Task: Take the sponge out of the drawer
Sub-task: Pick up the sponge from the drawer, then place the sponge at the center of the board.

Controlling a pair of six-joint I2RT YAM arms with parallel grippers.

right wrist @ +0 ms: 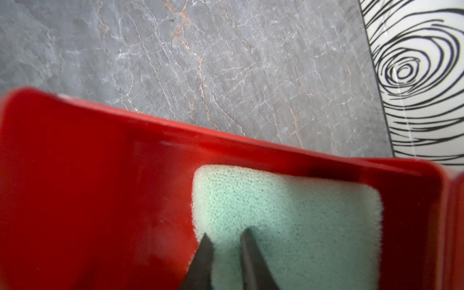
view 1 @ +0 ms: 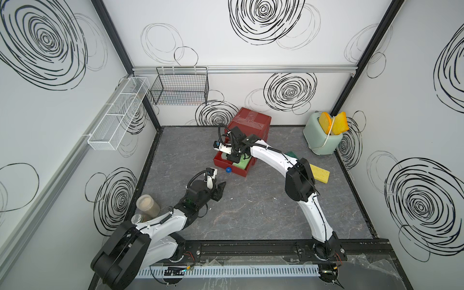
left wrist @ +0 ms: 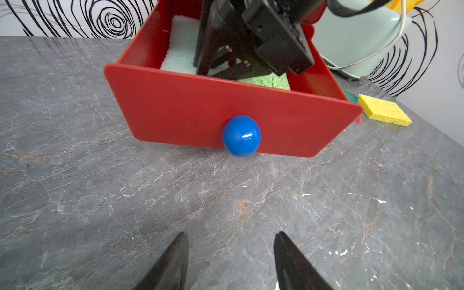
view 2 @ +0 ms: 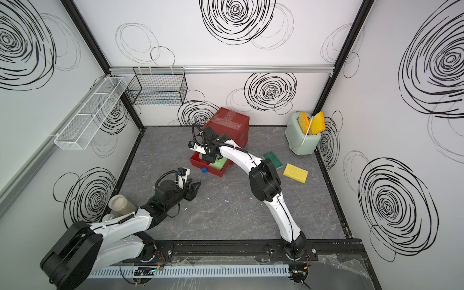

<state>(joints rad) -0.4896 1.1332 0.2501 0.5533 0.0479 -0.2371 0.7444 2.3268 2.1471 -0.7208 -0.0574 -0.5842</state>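
- Sponge (right wrist: 288, 226) lies in the open drawer (left wrist: 190, 105), at the far middle of the table (left wrist: 75, 188).
- Right gripper (right wrist: 226, 232) is down in the drawer, jaws nearly closed, pinching the sponge.
- Left gripper (left wrist: 231, 233) hangs near the knob (left wrist: 241, 135), jaws apart, holding nothing.

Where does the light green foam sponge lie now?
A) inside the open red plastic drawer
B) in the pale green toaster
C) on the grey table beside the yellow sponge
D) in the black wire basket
A: the light green foam sponge lies inside the open red plastic drawer, with the right gripper closed on it.
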